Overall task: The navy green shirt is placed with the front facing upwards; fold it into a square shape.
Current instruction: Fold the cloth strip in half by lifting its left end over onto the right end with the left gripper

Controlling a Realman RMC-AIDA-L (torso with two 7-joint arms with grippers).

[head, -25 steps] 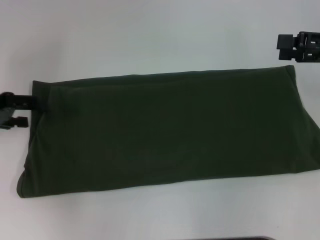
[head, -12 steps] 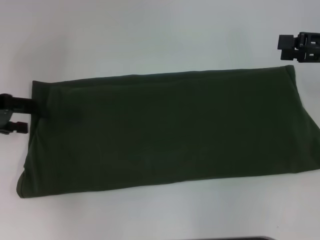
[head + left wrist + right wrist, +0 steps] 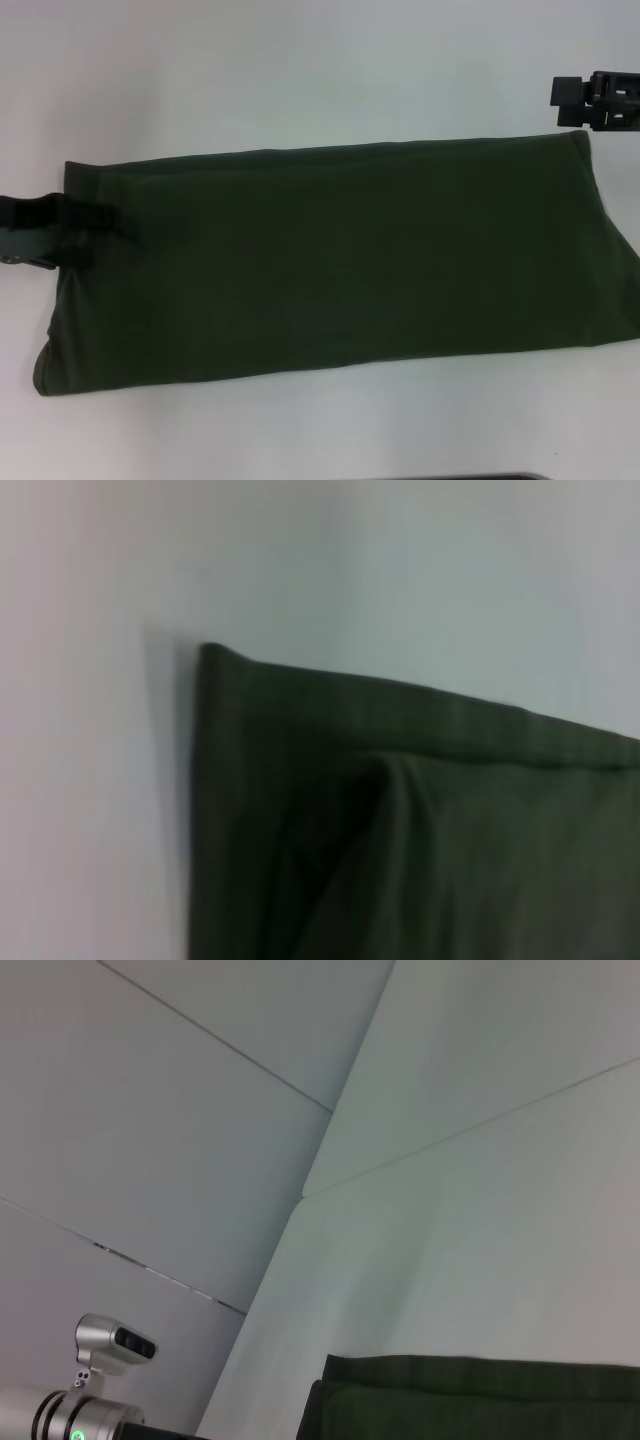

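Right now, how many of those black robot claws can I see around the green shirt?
2. The left gripper reaches onto the navy green shirt at its left end; the right gripper hovers just beyond the shirt's far right corner.

The dark olive-green cotton shirt [image 3: 340,260] lay flat on the white table, folded into a long band running left to right, plain side up, no lettering visible.

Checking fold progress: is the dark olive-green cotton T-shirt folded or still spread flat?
Folded. The dark olive-green cotton T-shirt lies as a long band, no sleeves or collar showing; doubled layers show at its edge. Not yet square.
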